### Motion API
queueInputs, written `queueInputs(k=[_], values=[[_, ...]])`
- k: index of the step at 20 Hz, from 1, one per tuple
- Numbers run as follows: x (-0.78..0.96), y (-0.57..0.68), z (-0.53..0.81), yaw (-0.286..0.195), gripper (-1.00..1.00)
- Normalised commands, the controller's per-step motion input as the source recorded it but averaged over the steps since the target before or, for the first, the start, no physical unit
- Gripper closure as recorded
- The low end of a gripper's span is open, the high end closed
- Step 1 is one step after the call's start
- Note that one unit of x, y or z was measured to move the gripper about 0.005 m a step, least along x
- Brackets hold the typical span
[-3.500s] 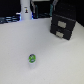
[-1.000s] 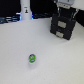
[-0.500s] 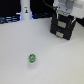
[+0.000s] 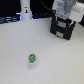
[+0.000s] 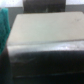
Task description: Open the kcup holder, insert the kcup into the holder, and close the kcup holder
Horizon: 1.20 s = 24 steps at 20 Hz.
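Exterior view: a dark grey-black boxy kcup holder (image 4: 63,31) with a drawer-like front bearing light rectangular marks stands at the far edge of the pale tabletop (image 4: 55,62), toward the exterior view's right. The white robot arm (image 4: 64,6) descends onto the holder's top, and the claw (image 4: 63,18) sits directly over the upper front of the holder, with its fingers (image 4: 55,21) flanking the box. The claw's fingers are apart. The holder's front appears flush with its body; nothing can be seen inside it.

The small round kcup (image 4: 33,59), with bright green top and pale whitish sides, rests alone on the tabletop, well apart from the holder, nearer the camera and toward the exterior view's left. Broad bare tabletop lies between the pod and the holder.

A white bottle-like post (image 4: 25,9) stands at the far edge, well apart from the holder on the exterior view's left.

Wrist view: blurred; a pale grey flat surface with a darker front edge (image 5: 45,47) fills the picture.
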Motion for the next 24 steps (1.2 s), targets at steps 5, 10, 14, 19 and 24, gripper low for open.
queueInputs(k=[5, 10, 14, 19, 24], values=[[-0.18, 0.05, -0.02, -0.010, 1.00], [0.05, 0.01, -0.01, -0.011, 1.00], [0.10, 0.00, -0.01, -0.017, 1.00], [0.41, -0.10, 0.06, -0.036, 1.00], [0.42, -0.29, 0.13, -0.001, 1.00]])
